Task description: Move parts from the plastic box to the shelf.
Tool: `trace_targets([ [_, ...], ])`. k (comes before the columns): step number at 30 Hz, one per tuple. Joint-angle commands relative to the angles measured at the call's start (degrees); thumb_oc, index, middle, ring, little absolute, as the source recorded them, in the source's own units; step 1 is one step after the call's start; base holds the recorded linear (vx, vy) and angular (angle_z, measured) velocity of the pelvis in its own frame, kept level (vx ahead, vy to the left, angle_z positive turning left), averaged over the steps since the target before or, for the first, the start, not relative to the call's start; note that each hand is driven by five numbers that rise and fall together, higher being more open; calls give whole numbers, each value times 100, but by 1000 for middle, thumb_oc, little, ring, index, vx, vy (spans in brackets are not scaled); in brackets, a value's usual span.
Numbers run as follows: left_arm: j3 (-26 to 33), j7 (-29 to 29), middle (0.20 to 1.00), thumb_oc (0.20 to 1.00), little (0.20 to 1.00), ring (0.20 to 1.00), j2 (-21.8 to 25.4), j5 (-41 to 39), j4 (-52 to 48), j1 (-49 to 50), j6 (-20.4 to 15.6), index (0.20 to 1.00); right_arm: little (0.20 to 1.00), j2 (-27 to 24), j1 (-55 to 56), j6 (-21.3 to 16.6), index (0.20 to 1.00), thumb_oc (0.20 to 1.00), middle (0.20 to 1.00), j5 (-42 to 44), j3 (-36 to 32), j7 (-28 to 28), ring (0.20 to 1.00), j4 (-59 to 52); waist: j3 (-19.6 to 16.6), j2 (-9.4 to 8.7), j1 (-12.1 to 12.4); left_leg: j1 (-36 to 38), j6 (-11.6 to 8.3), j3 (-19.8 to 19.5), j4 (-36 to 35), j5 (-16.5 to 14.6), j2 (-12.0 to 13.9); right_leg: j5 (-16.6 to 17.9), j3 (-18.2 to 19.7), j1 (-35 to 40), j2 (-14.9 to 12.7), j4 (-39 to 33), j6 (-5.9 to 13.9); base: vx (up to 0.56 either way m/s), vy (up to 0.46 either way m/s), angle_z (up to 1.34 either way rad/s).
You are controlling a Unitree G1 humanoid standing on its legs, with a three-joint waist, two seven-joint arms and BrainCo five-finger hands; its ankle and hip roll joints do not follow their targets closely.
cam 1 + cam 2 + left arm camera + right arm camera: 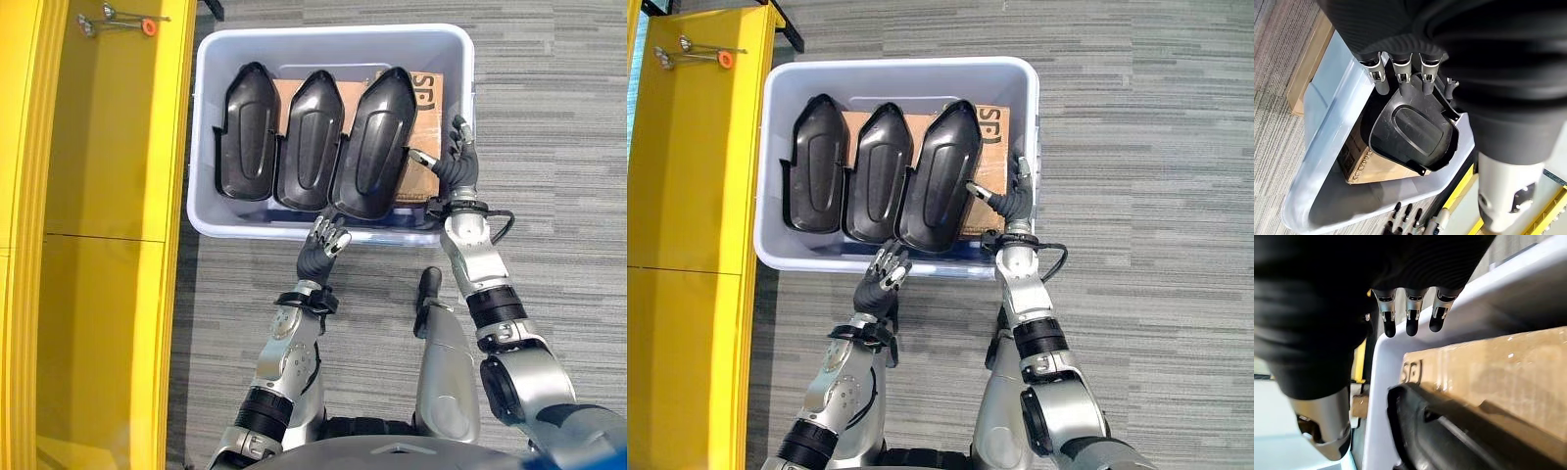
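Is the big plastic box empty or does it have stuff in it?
Not empty. The plastic box holds three black parts side by side on cardboard.

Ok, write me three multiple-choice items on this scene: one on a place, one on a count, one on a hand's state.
1. The yellow shelf stands on which side of the plastic box?
A. robot's left
B. robot's right
C. beyond it

2. Black parts in the box?
A. one
B. three
C. five

3. The right robot hand is:
A. shut on cardboard
B. open at the box's right wall
C. shut on a part

Key: 1 A, the shelf fills the eye views' left side. 2 B, three stand side by side. 3 B, its fingers are spread, holding nothing.
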Motion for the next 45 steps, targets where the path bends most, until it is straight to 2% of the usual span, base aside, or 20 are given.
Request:
trace_targets([
  [1,-105,-19,1000,1000,1000,1000,16,-124,-681,118,-231,1000,1000,120,-360,-186,1000,1000,1000,37,-157,-87,1000,53,-100,-38,80,-274,-463,-375,365,99,490,978,204,722,-300,-1016,-389,0,0,0],
  [11,-144,13,1000,1000,1000,1000,-82,-194,-670,163,-216,1000,1000,15,-581,-352,1000,1000,1000,306,-269,-122,1000,984,-100,55,157,-375,-461,-394,422,75,459,972,228,647,-305,-943,-406,4,12,0],
  [19,-292,21,1000,1000,1000,1000,-223,-270,-701,158,-203,1000,1000,-316,-1023,-588,1000,1000,1000,586,-222,-168,1000,2409,-100,271,291,-458,-430,-387,476,37,400,949,237,558,-376,-864,-418,17,52,6],
  [21,-350,32,1000,1000,1000,1000,-288,-277,-718,148,-187,1000,1000,-436,-1261,-631,1000,1000,1000,670,-133,-173,1000,2976,-100,376,378,-507,-400,-381,520,29,375,938,237,550,-396,-844,-422,16,61,3],
  [28,-398,69,1000,1000,1000,1000,-389,-283,-718,104,-209,1000,1000,-558,-1658,-648,1000,1000,1000,680,78,-241,1000,3464,-100,534,477,-609,-349,-402,575,41,378,933,239,479,-416,-809,-417,9,37,3],
  [32,-369,93,1000,1000,1000,1000,-425,-269,-706,64,-242,1000,1000,-522,-1709,-661,1000,1000,1000,680,136,-264,1000,3421,-100,571,512,-653,-336,-407,608,44,372,940,259,439,-410,-781,-412,9,26,1],
  [45,-356,221,1000,1000,1000,1000,-426,-296,-748,82,-392,1000,1000,-378,-1833,-636,1000,1000,1000,610,519,-494,1000,3654,-100,488,567,-770,-318,-420,723,3,379,932,279,383,-365,-728,-414,5,12,1],
])
